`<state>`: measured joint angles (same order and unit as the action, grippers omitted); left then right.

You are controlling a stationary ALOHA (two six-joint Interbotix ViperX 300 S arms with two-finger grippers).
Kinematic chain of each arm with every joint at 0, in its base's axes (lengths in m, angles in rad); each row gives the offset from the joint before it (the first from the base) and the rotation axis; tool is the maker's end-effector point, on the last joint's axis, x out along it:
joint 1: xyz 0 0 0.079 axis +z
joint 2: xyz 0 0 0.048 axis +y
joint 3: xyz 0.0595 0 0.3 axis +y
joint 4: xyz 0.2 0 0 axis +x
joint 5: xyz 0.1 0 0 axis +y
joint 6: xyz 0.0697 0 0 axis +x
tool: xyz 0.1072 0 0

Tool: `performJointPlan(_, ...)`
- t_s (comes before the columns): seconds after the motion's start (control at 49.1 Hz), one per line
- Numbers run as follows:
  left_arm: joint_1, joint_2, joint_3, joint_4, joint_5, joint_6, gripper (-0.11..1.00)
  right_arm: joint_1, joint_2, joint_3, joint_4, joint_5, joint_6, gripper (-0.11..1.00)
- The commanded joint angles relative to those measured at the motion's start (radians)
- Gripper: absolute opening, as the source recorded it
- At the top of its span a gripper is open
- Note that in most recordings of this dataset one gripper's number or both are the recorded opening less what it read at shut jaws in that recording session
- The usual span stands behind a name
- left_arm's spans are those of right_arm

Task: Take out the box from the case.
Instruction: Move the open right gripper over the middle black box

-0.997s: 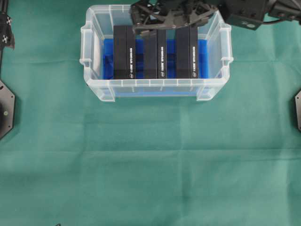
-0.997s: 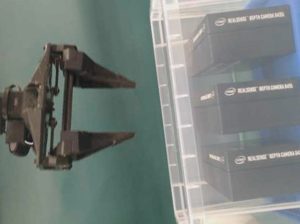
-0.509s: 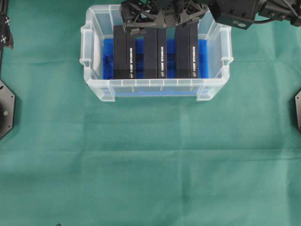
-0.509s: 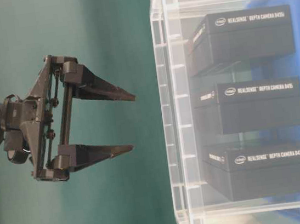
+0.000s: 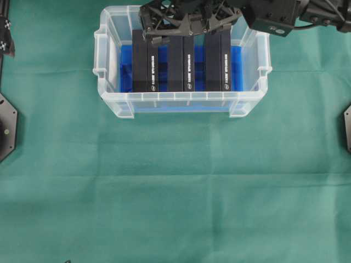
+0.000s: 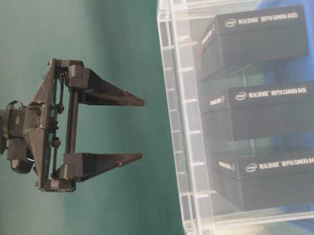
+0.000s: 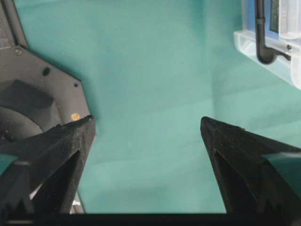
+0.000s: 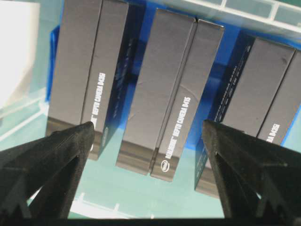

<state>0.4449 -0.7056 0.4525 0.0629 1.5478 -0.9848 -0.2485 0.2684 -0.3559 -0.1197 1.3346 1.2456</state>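
Clear plastic formed the case (image 5: pixel 109 82), which stood on the green-covered bench (image 5: pixel 175 186) toward the far edge in the overhead view, with a blue cloth (image 5: pixel 125 68) lining its floor. Three black boxes lay side by side inside it: the left box (image 5: pixel 145 63), the middle box (image 5: pixel 181 66) and the right box (image 5: pixel 218 63), each apart from its neighbour with blue showing between (white lettering ran along each one).

The right claw (image 5: pixel 184 30) hung over the far side of the case, above the boxes, its jaws spread wide and holding nothing. In the right wrist view the middle box (image 8: pixel 169 94) lay between the two fingers (image 8: pixel 51 155), with no contact visible. In the table-level view this claw (image 6: pixel 138 128) stood apart from the case wall (image 6: pixel 177 120).

The left claw (image 7: pixel 148 125) was likewise spread wide and empty, over bare green cloth well to the side of the case, beside a black base plate (image 7: pixel 33 99).
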Motion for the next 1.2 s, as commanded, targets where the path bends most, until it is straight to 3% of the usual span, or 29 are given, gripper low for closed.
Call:
performJointPlan(0.0,0.003,0.0,-0.018,0.0,-0.003,0.002,0.99,0.003,-0.018,-0.023,0.005,-0.002,0.0,0.95)
performJointPlan(1.181,0.003,0.0,-0.018,0.0,-0.003,0.0,0.99,0.003,-0.018,-0.023,0.028,0.002,-0.002,0.95)
